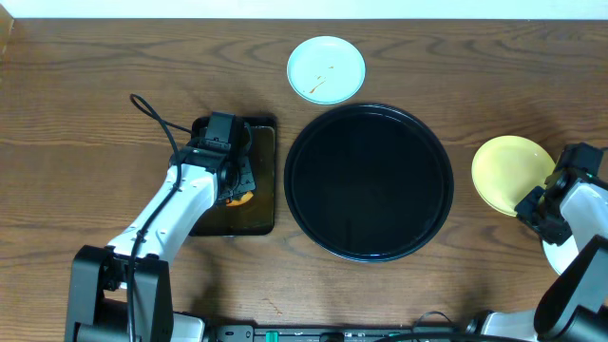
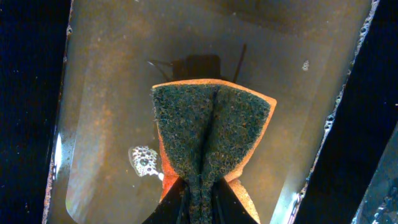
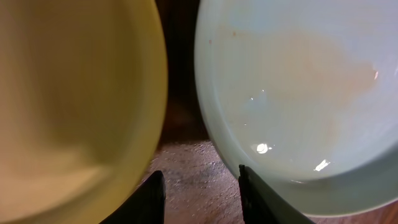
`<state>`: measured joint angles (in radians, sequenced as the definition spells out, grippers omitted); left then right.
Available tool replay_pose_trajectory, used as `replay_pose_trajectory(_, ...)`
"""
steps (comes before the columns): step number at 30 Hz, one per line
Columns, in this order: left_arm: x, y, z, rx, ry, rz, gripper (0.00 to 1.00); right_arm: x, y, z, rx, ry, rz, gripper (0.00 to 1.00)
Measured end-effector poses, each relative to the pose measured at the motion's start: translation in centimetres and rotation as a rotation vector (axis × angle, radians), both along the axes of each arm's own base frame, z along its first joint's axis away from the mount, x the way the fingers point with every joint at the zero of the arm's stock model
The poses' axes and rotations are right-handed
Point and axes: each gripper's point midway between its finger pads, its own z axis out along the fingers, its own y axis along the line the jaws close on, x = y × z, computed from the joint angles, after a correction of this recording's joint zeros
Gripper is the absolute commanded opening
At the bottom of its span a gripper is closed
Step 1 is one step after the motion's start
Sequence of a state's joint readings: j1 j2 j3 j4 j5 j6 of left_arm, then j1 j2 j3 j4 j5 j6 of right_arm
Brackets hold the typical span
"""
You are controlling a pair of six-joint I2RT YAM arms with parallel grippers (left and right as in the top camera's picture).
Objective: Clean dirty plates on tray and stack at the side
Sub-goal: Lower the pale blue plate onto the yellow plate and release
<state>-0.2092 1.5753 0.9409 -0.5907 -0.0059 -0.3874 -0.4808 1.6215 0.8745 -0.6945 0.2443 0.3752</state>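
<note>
Robotics lab bench, this one: plain wooden table (image 1: 76,57), big round tray (image 1: 369,180) dead centre, white left arm (image 1: 171,204) to its left, right arm (image 1: 581,204) to its right, sponge (image 2: 208,130) in a water-filled dish (image 1: 262,161) just left of it.

Overhead looks straight down; wrist cameras peer closely at sponge (image 2: 211,130), plates (image 3: 298,93).

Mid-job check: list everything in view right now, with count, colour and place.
mint-white plate: one, sauce-smeared, beyond the round tray
yellow plate: one, right of the round tray
second mint-white plate: one, beside the yellow plate, under the right arm
round tray: one, glossy black, centre, nothing on it
rectangular tray: one, black, left of the round tray
sponge: one, green and orange, over the rectangular tray
left pincer: shut on the sponge
right pincer: open, between both plates' edges
</note>
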Motion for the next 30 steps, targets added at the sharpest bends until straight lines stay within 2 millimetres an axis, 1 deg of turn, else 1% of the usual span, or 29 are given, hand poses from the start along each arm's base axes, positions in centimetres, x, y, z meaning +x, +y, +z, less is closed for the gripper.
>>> replay_pose_trajectory(5,0.0,0.0,0.0,0.000,0.000,0.000,0.12,-1.0,-0.9,-0.8,-0.004,0.038,-0.036,0.38)
replay_pose_trajectory(7,0.0,0.0,0.0,0.000,0.000,0.000,0.12,-1.2,-0.9,-1.2,0.001,0.051,-0.038,0.38)
replay_pose_trajectory(8,0.0,0.0,0.0,0.000,0.000,0.000,0.12,-1.3,-0.9,-1.4,0.006,0.061,-0.038,0.36)
replay_pose_trajectory(11,0.0,0.0,0.0,0.000,0.000,0.000,0.12,-1.5,-0.8,-1.8,0.011,0.074,-0.038,0.18)
replay_pose_trajectory(12,0.0,0.0,0.0,0.000,0.000,0.000,0.13,-1.5,-0.8,-1.8,0.013,0.074,-0.038,0.09)
replay_pose_trajectory(14,0.0,0.0,0.0,0.000,0.000,0.000,0.12,-1.4,-0.8,-1.8,0.011,0.073,-0.037,0.01)
replay_pose_trajectory(18,0.0,0.0,0.0,0.000,0.000,0.000,0.12,-1.9,-1.1,-1.7,-0.001,0.088,-0.051,0.01)
replay_pose_trajectory(24,0.0,0.0,0.0,0.000,0.000,0.000,0.12,-1.8,-1.1,-1.7,0.003,0.080,-0.053,0.01)
replay_pose_trajectory(28,0.0,0.0,0.0,0.000,0.000,0.000,0.12,-0.6,-0.4,-1.1,0.048,0.017,-0.034,0.01)
replay_pose_trajectory(29,0.0,0.0,0.0,0.000,0.000,0.000,0.12,0.0,-0.3,-0.6,0.057,-0.010,-0.022,0.01)
replay_pose_trajectory(30,0.0,0.0,0.0,0.000,0.000,0.000,0.12,1.0,-0.2,0.4,0.064,-0.059,-0.003,0.01)
